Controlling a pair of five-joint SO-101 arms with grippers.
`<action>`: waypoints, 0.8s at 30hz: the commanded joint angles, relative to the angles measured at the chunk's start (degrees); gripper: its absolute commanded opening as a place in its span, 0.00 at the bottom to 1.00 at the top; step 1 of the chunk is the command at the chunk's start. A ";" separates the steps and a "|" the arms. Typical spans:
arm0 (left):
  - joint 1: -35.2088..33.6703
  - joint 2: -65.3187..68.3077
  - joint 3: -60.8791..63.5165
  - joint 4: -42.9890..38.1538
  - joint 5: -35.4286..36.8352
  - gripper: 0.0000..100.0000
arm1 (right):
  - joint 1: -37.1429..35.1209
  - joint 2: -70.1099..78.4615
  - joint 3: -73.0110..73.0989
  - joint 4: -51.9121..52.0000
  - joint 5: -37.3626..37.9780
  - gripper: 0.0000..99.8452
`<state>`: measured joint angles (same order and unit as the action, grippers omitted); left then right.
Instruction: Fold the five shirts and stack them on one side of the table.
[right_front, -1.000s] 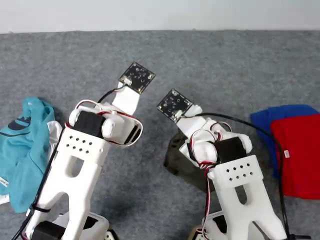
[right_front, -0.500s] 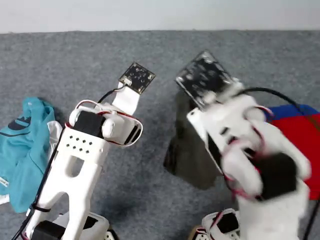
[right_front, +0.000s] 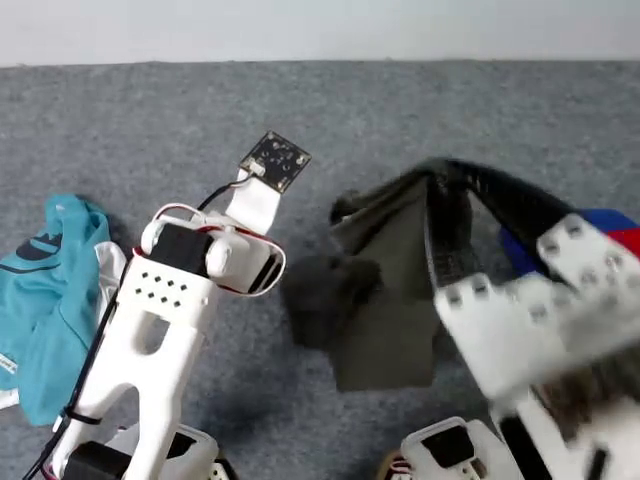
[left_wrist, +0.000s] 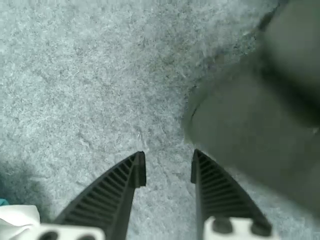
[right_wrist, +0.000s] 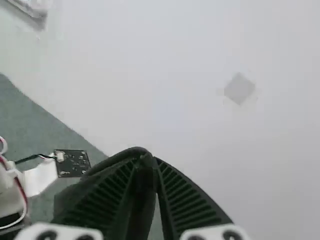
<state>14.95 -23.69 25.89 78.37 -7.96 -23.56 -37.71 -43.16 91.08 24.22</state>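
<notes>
Right fingers: closed tight on a thin pinch of the dark olive shirt, held high above the worktop.
Left fingers: parted a little, empty, low over bare grey felt just beside the shirt's hanging edge.
Dark olive shirt: gripped at one point, draped in a long bunch, lower part apparently resting on the worktop between the two arms; not folded.
Teal shirt: crumpled at the left edge, white cloth peeping out beside it.
Stack side: blue shirt and red shirt touching, on the right, largely hidden behind the right arm.
Stage: probably spreading the olive shirt flat ahead of folding.
Risk: single small pinch, so a likely slip under the cloth's own weight; bunched landing rather than flat if lowered without the left fingers taking a second corner; possible snag of the trailing hem on the left arm, or drag across the stack.
</notes>
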 joint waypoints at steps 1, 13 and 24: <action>0.79 -1.05 -0.66 -0.70 0.53 0.15 | 6.73 1.89 -0.70 0.92 -0.70 0.01; 0.70 0.26 -1.01 -6.51 5.10 0.16 | 20.00 1.89 22.95 10.95 2.55 0.01; 2.46 29.89 -18.33 -6.77 7.12 0.16 | 20.18 1.89 44.57 5.93 2.64 0.01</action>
<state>15.74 0.13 15.34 71.34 -1.27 -4.04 -34.99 -2.11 99.34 26.33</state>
